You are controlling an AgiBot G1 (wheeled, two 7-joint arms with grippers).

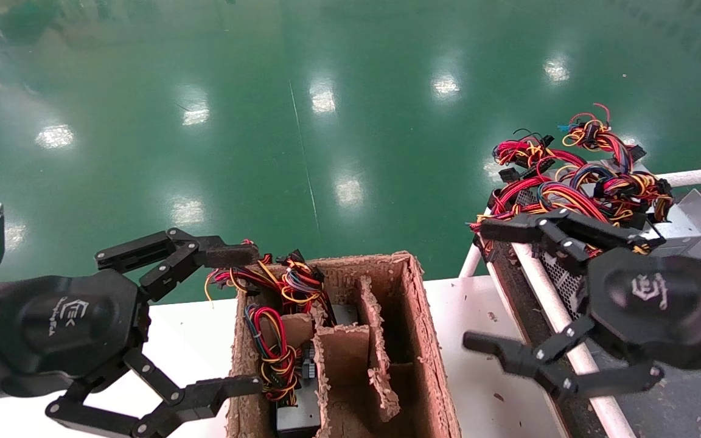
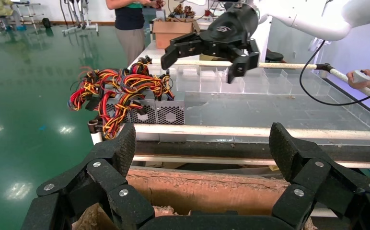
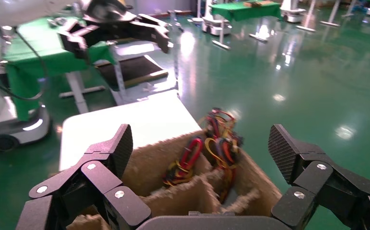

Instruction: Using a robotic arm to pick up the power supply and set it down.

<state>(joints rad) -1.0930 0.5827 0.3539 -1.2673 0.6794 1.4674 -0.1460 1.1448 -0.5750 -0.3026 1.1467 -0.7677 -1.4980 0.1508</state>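
We see a divided cardboard box (image 1: 414,340) holding a power supply (image 1: 299,413) with wire bundles, on a white table (image 1: 192,328) over green floor (image 1: 326,121). Our left gripper (image 1: 229,322) spreads wide left of the box; our right gripper (image 1: 478,286) gapes right of it, near more power supplies (image 1: 560,280).

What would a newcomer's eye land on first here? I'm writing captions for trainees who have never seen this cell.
Probably the tangle of red, yellow and black wires on the grey power supplies at the robot's right, beside the white rail. Next, the worn cardboard box in the middle, holding more wired units in its left compartments. Two black end effectors frame it, both open and empty: the left end effector beside the box, the right end effector by the rail.
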